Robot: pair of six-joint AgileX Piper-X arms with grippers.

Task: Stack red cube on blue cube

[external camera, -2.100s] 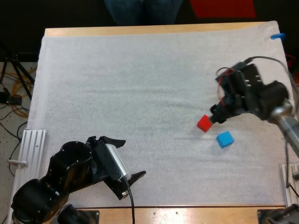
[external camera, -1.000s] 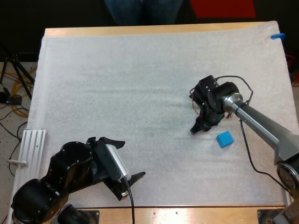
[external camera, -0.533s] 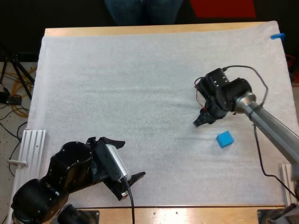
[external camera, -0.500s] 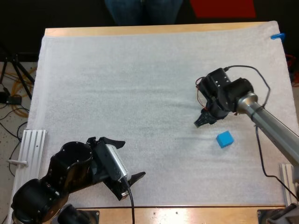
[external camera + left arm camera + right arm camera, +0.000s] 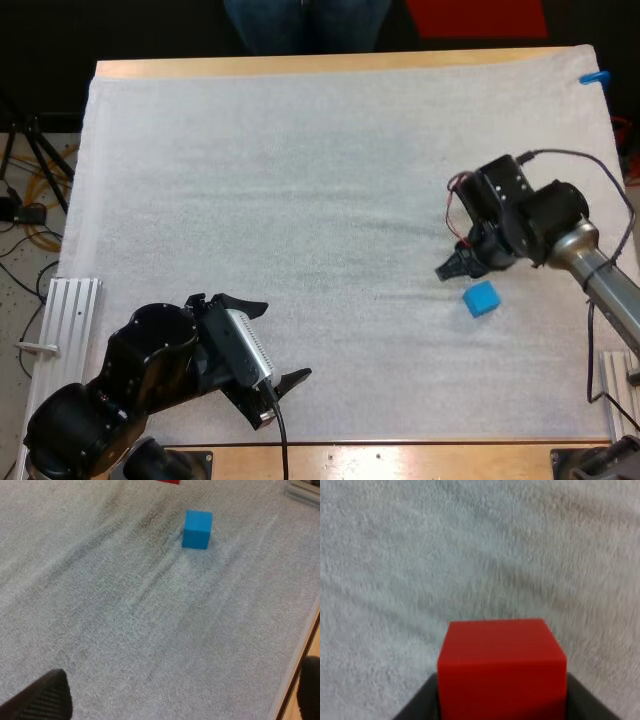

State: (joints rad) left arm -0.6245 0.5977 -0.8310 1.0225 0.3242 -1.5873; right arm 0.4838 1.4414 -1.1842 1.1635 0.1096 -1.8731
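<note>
My right gripper (image 5: pixel 450 268) hangs low over the mat, just up and left of the blue cube (image 5: pixel 481 298), a small gap apart from it. In the right wrist view my right gripper (image 5: pixel 502 703) is shut on the red cube (image 5: pixel 502 665), one dark finger pressing on each side, with bare mat below. In the high view the gripper hides the red cube. My left gripper (image 5: pixel 272 342) rests open near the front left of the mat. The left wrist view shows the blue cube (image 5: pixel 197 528) far off on the mat, beyond my open left gripper (image 5: pixel 180 700).
The white mat (image 5: pixel 300 180) covers the table. A metal rail (image 5: pixel 70 310) lies off the mat's left edge, and another (image 5: pixel 615 385) at the right edge. A person's legs (image 5: pixel 305 20) stand beyond the far side.
My right gripper has carried the red cube to the right, closer to the blue cube. The left arm and the blue cube have not moved.
</note>
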